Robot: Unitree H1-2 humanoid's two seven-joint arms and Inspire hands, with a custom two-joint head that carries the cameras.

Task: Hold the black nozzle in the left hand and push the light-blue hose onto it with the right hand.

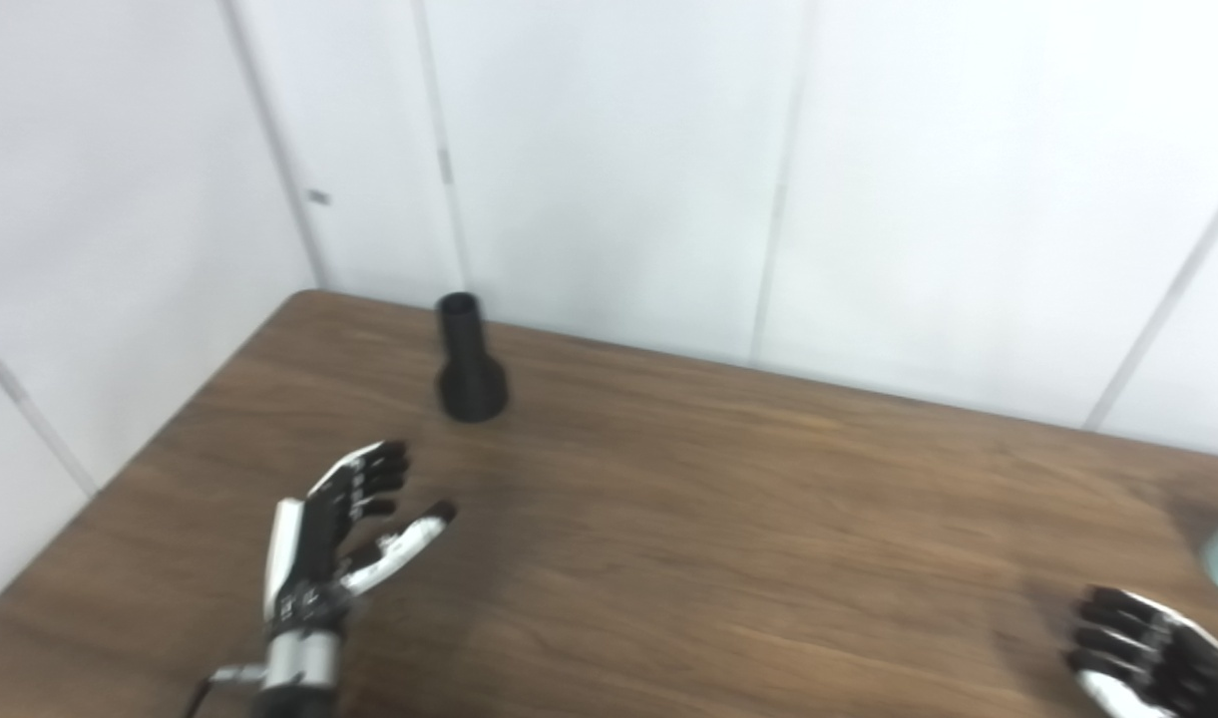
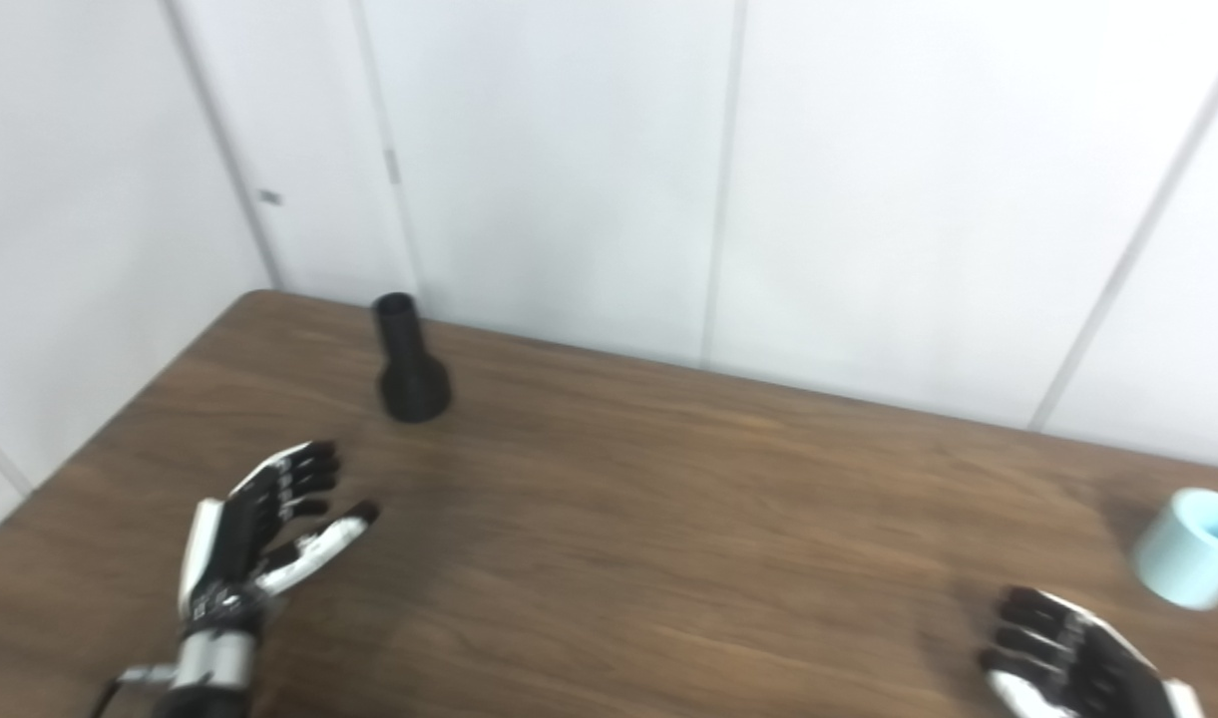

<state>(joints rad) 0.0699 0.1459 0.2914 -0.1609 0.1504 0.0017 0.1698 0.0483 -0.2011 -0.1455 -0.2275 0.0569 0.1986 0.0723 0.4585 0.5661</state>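
Risk starts at the left side of the table (image 2: 609, 519), where the left hand (image 2: 259, 529) hovers with fingers spread and thumb apart, holding nothing, palm turned toward the black nozzle (image 2: 409, 359). That nozzle stands upright on its flared base near the far left corner, well apart from the hand and close to the table's back edge by the white wall panels (image 2: 569, 150); a grasp that bumps the narrow neck before the fingers wrap it would likely tip it or send it rolling off the back. Across the bare wood to the right, the light-blue hose (image 2: 1192, 546) is only a short open-ended piece near the right edge, and a clumsy nudge there could knock it off. The right hand (image 2: 1077, 653), near it but not touching, is cut off by the frame's bottom, but its fingers are visibly open, holding nothing. Both views are blurred, hiding fine detail.
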